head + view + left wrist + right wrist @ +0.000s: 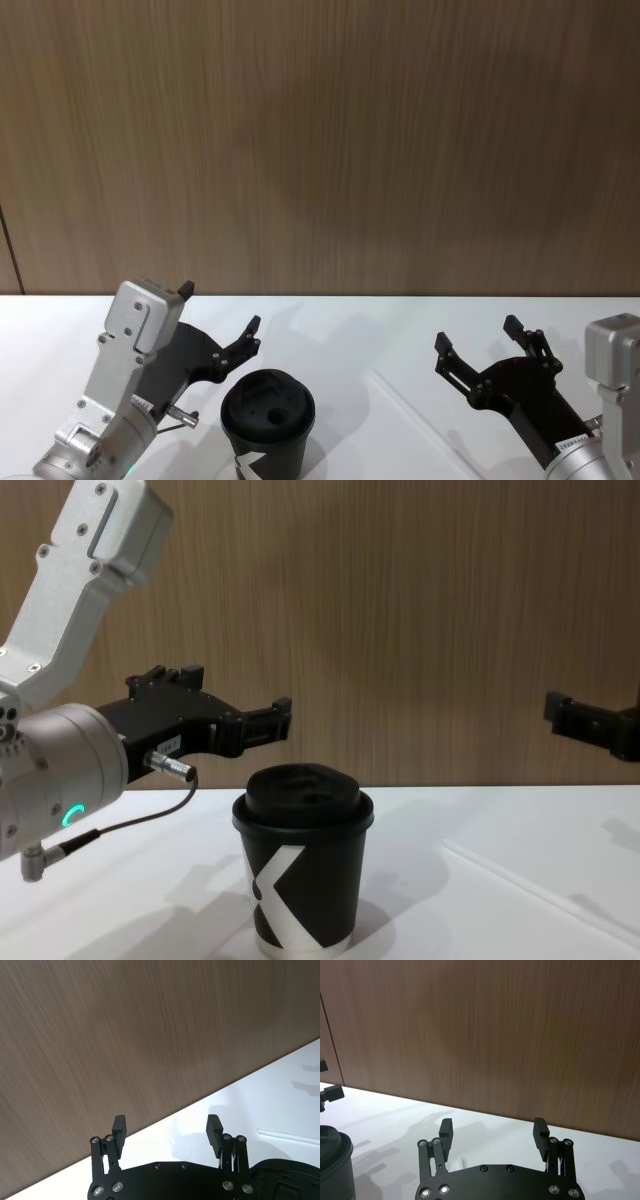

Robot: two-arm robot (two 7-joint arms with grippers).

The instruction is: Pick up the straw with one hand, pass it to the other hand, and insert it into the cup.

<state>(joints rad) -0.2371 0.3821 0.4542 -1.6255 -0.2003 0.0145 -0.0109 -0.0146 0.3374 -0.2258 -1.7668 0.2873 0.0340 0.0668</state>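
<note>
The black cup (pixel 267 418) with its domed lid stands upright on the white table, its white mark facing the chest view (pixel 300 880). A thin white straw (pixel 540 892) lies flat on the table to the cup's right, also faintly visible in the head view (pixel 415 415). My left gripper (pixel 220 315), on the wrist with the green ring, hovers open and empty just behind the cup's left side. My right gripper (pixel 480 335) hangs open and empty above the table, over the straw's area. The left wrist view shows its fingers apart (pixel 167 1127), as does the right wrist view (pixel 492 1130).
A brown wood-grain wall (pixel 320 140) rises behind the white table (pixel 340 325). A thin cable (pixel 130 820) loops from the left wrist near the cup.
</note>
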